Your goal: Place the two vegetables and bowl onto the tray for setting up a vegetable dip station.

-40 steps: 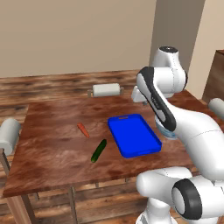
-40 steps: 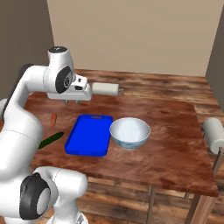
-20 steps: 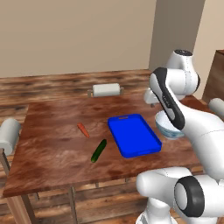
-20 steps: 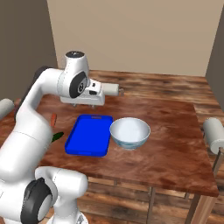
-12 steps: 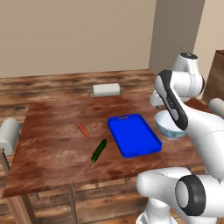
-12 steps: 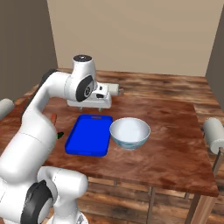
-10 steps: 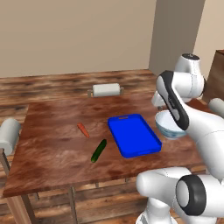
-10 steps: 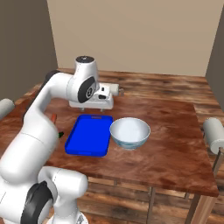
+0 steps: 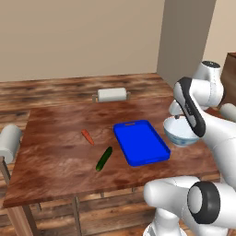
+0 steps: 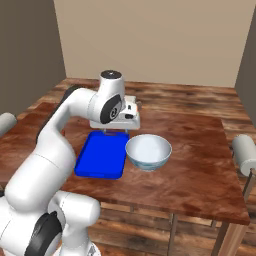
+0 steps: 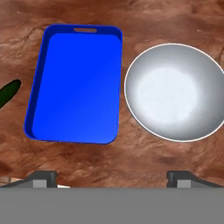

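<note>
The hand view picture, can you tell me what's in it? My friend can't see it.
Looking straight down at a brown wooden table, a flat bright blue rectangular tray lies bare beside a round glossy white bowl, close but not touching. The tip of a dark green cucumber pokes in at the left edge, and the gripper, open wide, shows its two dark fingertips at the bottom.

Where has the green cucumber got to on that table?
In the left base view the cucumber lies on the wooden table, apart from the blue tray and to the left of it, with the carrot just beyond it.
</note>
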Motion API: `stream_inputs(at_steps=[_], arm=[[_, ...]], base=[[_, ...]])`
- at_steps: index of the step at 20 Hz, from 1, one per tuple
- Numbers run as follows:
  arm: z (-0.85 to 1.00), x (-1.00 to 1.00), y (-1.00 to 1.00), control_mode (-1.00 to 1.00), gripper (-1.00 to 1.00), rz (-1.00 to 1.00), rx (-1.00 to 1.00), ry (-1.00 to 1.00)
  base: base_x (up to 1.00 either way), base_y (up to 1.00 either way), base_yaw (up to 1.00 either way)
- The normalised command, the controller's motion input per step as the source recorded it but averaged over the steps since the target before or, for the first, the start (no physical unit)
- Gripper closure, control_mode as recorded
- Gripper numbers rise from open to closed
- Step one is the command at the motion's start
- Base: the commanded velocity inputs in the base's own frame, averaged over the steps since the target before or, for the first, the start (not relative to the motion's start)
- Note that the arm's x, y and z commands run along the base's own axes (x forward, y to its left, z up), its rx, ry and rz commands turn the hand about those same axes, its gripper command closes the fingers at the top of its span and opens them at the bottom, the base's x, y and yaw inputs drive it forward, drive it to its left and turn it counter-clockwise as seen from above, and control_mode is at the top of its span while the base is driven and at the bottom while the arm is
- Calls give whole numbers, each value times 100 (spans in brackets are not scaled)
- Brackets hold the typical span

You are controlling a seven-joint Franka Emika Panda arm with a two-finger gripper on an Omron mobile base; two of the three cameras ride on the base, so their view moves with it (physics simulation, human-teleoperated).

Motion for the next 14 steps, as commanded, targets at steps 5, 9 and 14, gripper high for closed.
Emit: stream_inputs(at_steps=[5, 9, 14], arm=[[-17, -3, -29, -100, -100, 6, 0, 4], [-23, 0, -15, -100, -100, 5, 0, 1], [-26, 0, -13, -100, -100, 11, 0, 2]], base=[[0, 0, 0], [0, 0, 0], [0, 0, 0]])
